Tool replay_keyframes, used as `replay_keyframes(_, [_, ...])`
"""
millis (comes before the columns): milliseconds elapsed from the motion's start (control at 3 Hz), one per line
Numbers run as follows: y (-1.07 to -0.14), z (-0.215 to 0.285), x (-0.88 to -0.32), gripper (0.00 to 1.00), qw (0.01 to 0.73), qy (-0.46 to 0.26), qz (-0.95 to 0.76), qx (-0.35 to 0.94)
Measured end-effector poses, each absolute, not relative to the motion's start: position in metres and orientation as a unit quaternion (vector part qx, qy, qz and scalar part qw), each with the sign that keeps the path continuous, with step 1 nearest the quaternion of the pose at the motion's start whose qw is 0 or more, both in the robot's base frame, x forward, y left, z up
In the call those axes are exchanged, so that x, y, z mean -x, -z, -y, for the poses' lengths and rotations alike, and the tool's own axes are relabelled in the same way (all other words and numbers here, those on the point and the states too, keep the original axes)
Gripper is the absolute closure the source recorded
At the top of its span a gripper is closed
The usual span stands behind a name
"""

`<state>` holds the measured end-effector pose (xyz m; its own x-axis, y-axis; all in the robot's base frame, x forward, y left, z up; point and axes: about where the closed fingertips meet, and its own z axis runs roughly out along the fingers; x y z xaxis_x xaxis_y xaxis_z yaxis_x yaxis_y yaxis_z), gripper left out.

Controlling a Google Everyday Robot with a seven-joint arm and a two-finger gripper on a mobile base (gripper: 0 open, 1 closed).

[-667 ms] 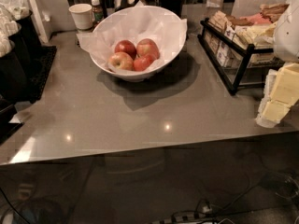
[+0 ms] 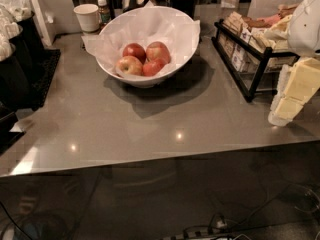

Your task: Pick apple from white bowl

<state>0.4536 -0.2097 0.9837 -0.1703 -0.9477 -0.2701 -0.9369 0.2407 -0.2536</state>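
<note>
The arm (image 2: 306, 21) comes in from the right edge and most of it is cut off. Only a white, rounded part shows above the wire rack (image 2: 248, 64), with cream-coloured blocks hanging below it. The gripper (image 2: 286, 109) is among those blocks. It hangs well above the right end of the counter (image 2: 150, 126), beside the rack and well apart from the bowl (image 2: 145, 79). It is seen side-on and part of it runs out of view, so I cannot tell how wide it is spread. It holds nothing that I can see, and it touches no fruit.

The apple (image 2: 158, 51) lies in the bowl on crumpled paper (image 2: 170, 26), at the back right of the cluster of four. It touches a deep red apple (image 2: 134, 51) to its left and another red apple (image 2: 152, 67) in front of it. A pale apple (image 2: 129, 65) lies at the front left. The lower halves of the back two apples are hidden by the front two.

Behind the bowl stand a paper cup (image 2: 87, 17) and a small bottle (image 2: 103, 10). The things further back are cut off at the top edge. The rack's contents look like packets, but I cannot read them. A dark stand (image 2: 25, 64) on the left is partly out of view. Cables (image 2: 220, 224) lie dimly on the floor below the counter.
</note>
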Motion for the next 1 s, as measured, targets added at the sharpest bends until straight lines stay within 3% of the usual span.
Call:
replay_keyframes(667, [-1.016,0.138,-0.533,0.00,0.260,-0.063,-0.649,0.712])
replay_keyframes(1000, [-1.059,0.090,-0.578,0.00,0.313,-0.067,-0.595,0.737])
